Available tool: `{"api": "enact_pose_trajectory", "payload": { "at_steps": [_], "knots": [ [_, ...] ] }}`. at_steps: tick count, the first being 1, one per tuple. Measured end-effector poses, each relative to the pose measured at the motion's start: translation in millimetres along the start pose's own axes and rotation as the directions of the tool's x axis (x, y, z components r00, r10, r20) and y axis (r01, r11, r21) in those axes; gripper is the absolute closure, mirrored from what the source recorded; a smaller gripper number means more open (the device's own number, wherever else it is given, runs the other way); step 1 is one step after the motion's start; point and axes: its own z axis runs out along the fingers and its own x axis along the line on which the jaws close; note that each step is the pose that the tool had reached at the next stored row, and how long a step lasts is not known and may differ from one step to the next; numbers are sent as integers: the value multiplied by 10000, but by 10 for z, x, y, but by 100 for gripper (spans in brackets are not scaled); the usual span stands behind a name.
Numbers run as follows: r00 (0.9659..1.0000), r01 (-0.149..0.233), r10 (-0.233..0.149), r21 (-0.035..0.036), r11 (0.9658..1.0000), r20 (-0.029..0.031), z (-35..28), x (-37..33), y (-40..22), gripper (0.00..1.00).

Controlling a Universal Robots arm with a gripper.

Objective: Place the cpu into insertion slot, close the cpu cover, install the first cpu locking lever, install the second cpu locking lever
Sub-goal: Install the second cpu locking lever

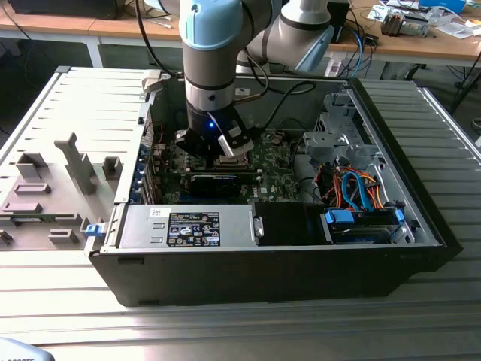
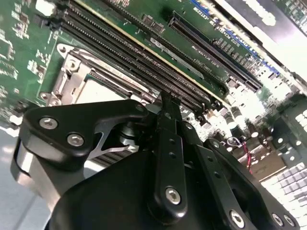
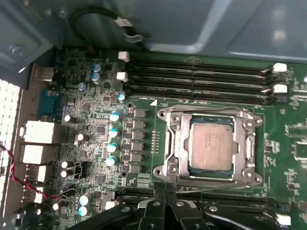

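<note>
just above the covered cpu [image 3: 211, 145], claw [image 3: 163, 201] pinched narrow, memory slots [image 3: 196, 81] alongside

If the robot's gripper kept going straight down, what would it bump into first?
Probably the green motherboard at the near edge of the insertion slot, where the cpu sits under the cpu cover. The gripper hovers beside it; depth is unclear.

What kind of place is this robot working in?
Probably a lab or workshop set up for computer assembly. An open computer case lies on a ribbed metal table, grey fixtures sit beside it, and cluttered desks stand behind.
</note>
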Motion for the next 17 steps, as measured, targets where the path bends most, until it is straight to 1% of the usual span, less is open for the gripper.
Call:
{"api": "enact_pose_trajectory", "payload": {
  "at_steps": [2,3,4,6,9,15,17],
  "knots": [
    [9987,510,-510,-18,9987,-63,11,-1,3,89],
    [9985,552,-552,-44,9985,-64,18,-2,9,89],
    [9982,591,-591,-75,9982,-65,25,-3,13,89],
    [9981,610,-611,-100,9981,-60,35,-3,15,89],
    [9980,627,-628,-142,9979,-57,79,-2,9,89],
    [9977,670,-671,-216,9975,-50,111,-2,5,89],
    [9976,687,-688,-253,9973,-46,115,-2,5,89]
  ]
}}
